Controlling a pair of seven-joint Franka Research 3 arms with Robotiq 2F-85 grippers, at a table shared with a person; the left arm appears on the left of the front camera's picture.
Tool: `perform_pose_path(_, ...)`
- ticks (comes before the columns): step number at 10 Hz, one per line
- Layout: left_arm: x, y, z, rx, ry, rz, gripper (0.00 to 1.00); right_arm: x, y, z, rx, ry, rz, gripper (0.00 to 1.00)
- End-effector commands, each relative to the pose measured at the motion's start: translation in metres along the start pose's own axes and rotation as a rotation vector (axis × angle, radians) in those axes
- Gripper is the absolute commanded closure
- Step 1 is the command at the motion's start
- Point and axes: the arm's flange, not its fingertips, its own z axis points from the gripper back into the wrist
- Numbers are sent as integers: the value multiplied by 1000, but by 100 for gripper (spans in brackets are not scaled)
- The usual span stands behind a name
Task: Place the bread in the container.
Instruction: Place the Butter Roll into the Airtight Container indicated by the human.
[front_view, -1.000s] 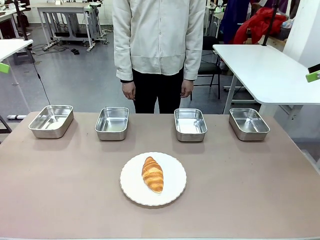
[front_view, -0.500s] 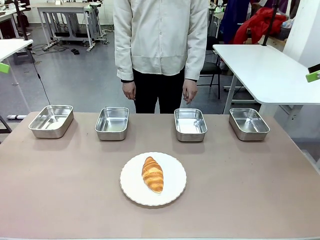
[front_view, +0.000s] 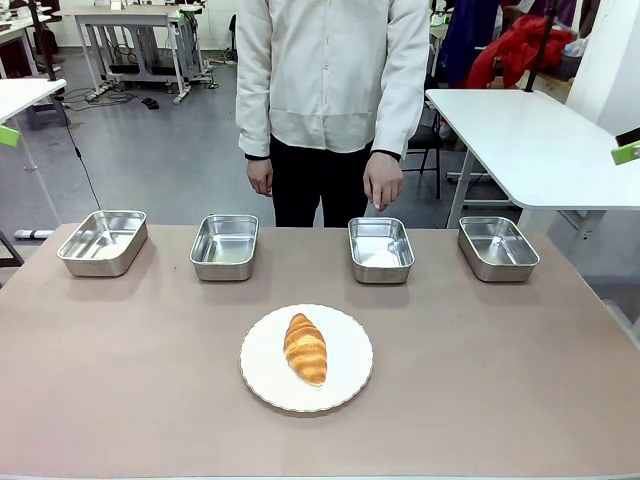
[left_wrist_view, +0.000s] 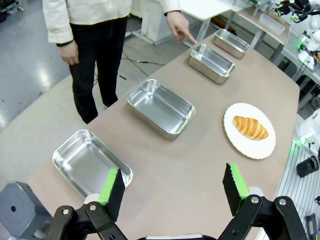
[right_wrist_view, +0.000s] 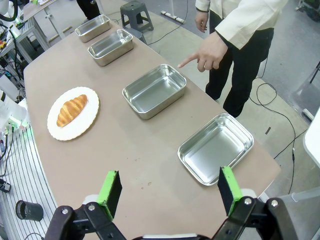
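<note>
The bread (front_view: 306, 348), a golden-brown croissant, lies on a round white plate (front_view: 350, 385) at the table's middle front. The same bread (left_wrist_view: 250, 127) shows in the left wrist view, and the bread (right_wrist_view: 72, 110) in the right wrist view. A person's hand (front_view: 382, 185) reaches down over the far edge, one finger pointing at the steel container (front_view: 381, 248), third pan from the left. That container (left_wrist_view: 212, 62) (right_wrist_view: 154, 90) holds nothing. My left gripper (left_wrist_view: 172, 177) hovers open high above the table's left end. Above the right end my right gripper (right_wrist_view: 169, 182) is open, with nothing between its fingers.
Three more identical steel pans stand in the far row: far left (front_view: 103, 240), second from left (front_view: 224, 245) and far right (front_view: 497, 247). The person stands at the far edge behind the middle pans. A white side table (front_view: 530, 130) sits beyond the right corner.
The person's hand on the picture's right has swung forward from the side and now points down at the third pan. Bread, plate and pans have not moved.
</note>
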Motion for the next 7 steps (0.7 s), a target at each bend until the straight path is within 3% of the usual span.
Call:
perform_pose_path(1, 1, 0, 1, -2, -6, -5, 0, 2, 0, 0, 0, -14, 6, 0)
perform_pose_path(7, 1, 0, 1, -2, -6, -5, 0, 2, 0, 0, 0, -14, 6, 0)
